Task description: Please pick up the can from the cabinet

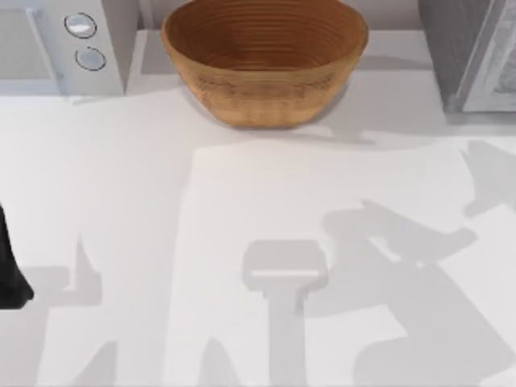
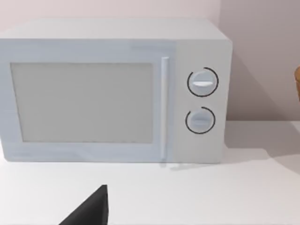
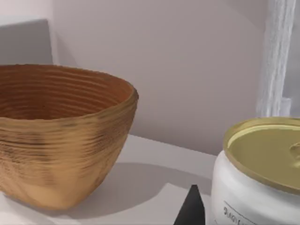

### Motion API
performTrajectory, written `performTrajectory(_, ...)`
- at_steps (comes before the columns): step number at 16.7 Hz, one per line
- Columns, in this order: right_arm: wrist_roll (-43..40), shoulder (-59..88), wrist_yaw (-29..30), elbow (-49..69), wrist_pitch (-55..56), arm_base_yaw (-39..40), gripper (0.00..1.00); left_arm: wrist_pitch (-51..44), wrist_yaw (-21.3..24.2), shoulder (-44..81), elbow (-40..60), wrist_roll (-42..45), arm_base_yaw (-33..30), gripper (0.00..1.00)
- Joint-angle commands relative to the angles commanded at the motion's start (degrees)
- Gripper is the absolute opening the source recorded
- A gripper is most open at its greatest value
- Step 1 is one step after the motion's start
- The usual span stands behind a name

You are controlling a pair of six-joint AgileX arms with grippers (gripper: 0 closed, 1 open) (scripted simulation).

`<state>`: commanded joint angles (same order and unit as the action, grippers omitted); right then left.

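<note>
The can is white with a gold lid and stands very close in the right wrist view. One dark fingertip of my right gripper shows just beside its wall; I cannot tell whether it touches. The grey cabinet stands at the table's back right, and its pale streaked side rises behind the can. My left arm is parked at the table's left edge. A dark fingertip of its gripper shows in front of the microwave.
A brown ribbed wooden bowl sits at the back middle of the table, and it also shows beside the can as a bowl. A white microwave with two round dials stands at the back left.
</note>
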<state>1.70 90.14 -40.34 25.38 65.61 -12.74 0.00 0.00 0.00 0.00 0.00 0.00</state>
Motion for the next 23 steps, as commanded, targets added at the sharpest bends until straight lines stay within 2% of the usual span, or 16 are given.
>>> performTrajectory(6,-0.24,22.94,-15.20,7.48,17.80,-5.61,0.00,0.00,0.00,0.00,0.00,0.00,0.00,1.00)
performTrajectory(11,0.09,35.44,-23.89,10.94,26.53,-10.23,0.00,0.00,0.00,0.00,0.00,0.00,0.00,1.00)
performTrajectory(16,0.43,41.25,-27.96,12.31,30.16,-13.19,0.00,0.00,0.00,0.00,0.00,0.00,0.00,1.00)
performTrajectory(23,0.58,41.58,-27.85,12.27,30.08,-12.86,0.00,0.00,0.00,0.00,0.00,0.00,0.00,1.00)
